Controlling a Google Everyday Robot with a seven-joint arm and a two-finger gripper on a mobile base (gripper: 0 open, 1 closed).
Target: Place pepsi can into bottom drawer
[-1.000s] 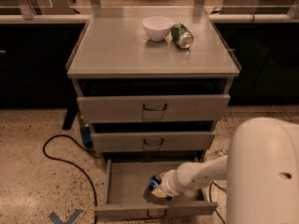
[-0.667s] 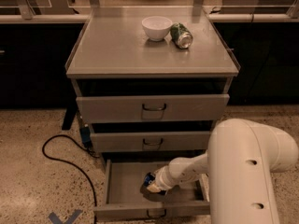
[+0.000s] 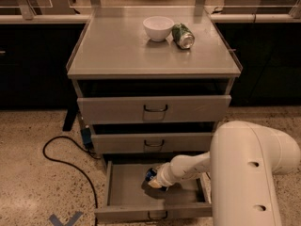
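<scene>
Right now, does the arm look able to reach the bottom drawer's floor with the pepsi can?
Likely yes. The bottom drawer is pulled out and open on top, the drawers above sit further back, and the gripper is inside it, over the floor, with the pepsi can at its tip.

Cabinet top — white bowl, green can beside it; gripper inside bottom drawer.

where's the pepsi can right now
In the camera view the pepsi can is low in the frame, inside the open bottom drawer, near its middle, right at the gripper reaching into it.
</scene>
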